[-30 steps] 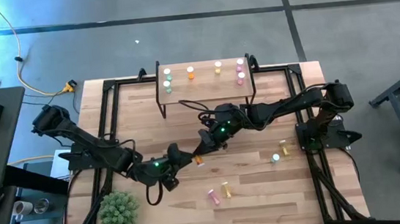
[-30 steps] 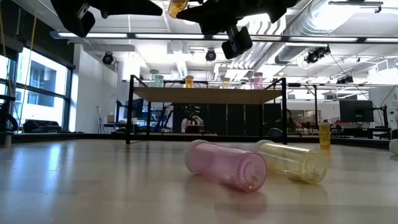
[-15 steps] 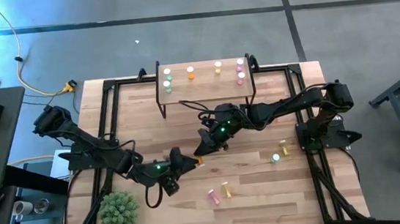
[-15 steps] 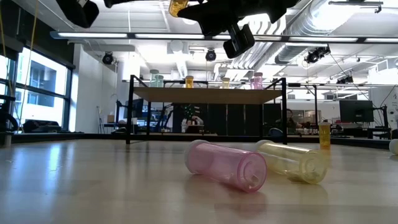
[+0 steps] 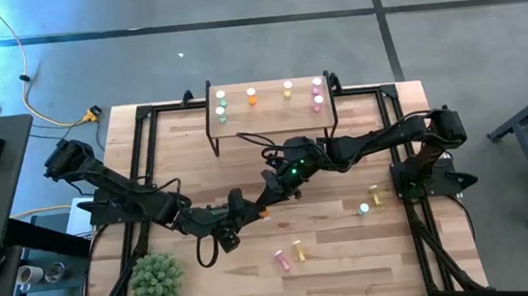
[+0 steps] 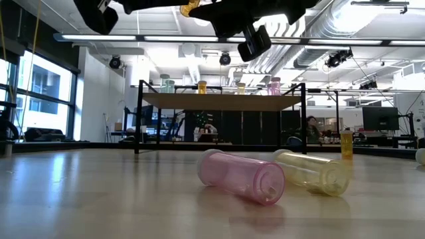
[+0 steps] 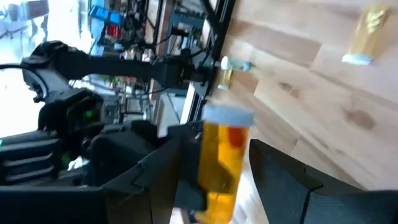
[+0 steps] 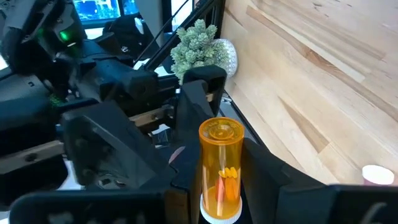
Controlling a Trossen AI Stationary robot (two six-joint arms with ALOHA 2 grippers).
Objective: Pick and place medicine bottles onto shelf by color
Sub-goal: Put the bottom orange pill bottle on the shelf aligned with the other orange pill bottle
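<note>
My right gripper (image 5: 269,202) is shut on an orange medicine bottle (image 8: 221,165) in mid-air above the middle of the table. My left gripper (image 5: 248,211) is open. Its fingers stand on either side of the same bottle (image 7: 222,163), and I cannot tell whether they touch it. The shelf (image 5: 271,118) stands at the table's far edge with green, orange, yellow and pink bottles upright on it. A pink bottle (image 6: 242,176) and a yellow bottle (image 6: 312,174) lie on their sides on the table near its front edge. My right gripper pinches the orange bottle between its two fingers near the white cap end (image 8: 220,214), with the cap toward the gripper. The bottle lies along the fingers. Its orange base (image 8: 221,130) points away toward my left gripper. The bottle is lifted well clear of the table.
A green bottle (image 5: 363,208) and a yellow bottle (image 5: 375,196) are on the table's right part. A small green plant (image 5: 155,280) stands at the near left corner. Black frame rails (image 5: 141,179) run along the table's sides.
My left gripper has moved toward the table's right edge, up to the orange bottle held by my right gripper, until its fingers stand around the bottle. My right gripper and the bottle have stayed where they were.
</note>
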